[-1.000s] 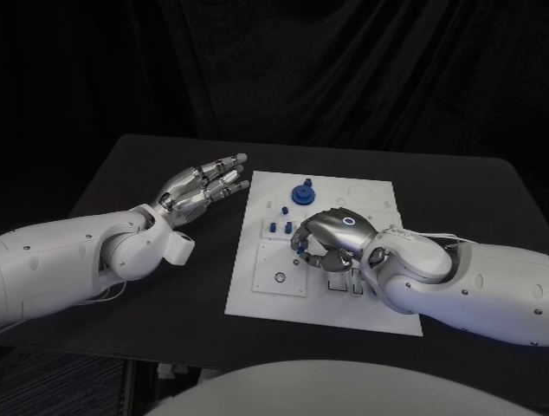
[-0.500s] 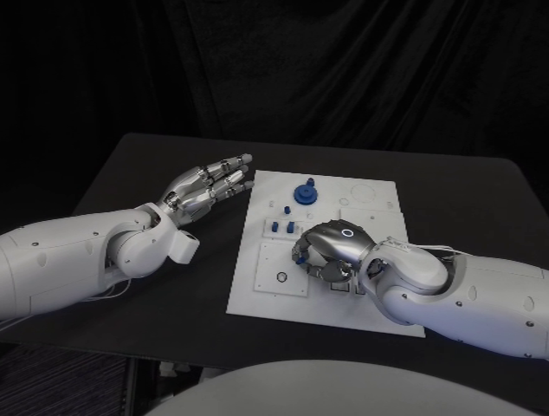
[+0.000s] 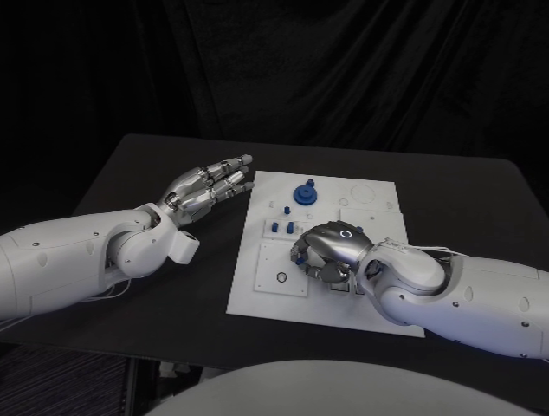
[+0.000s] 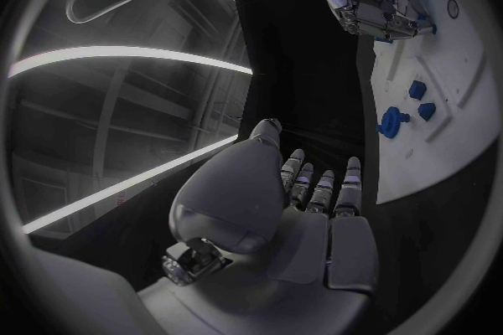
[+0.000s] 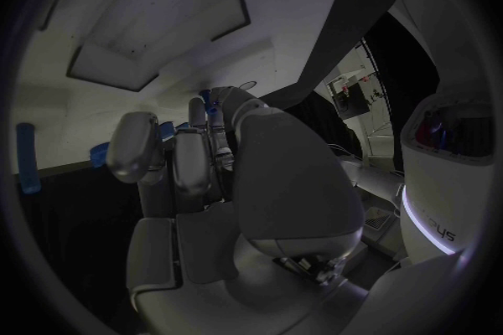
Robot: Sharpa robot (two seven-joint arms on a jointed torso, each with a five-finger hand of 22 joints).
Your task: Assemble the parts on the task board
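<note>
We see the task board mid-table, blue parts standing near its far edge. Our right hand sits over the board's middle, fingers curled on a small blue part. Our left hand hovers beside the board's left edge, fingers straight, empty.

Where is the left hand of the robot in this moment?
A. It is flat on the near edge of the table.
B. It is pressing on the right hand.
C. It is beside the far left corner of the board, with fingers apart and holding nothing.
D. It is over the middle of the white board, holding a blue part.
C: the left hand lies beside the task board near its far left corner, its fingers stretched out with nothing between them, while the right hand works over the board's middle.
</note>
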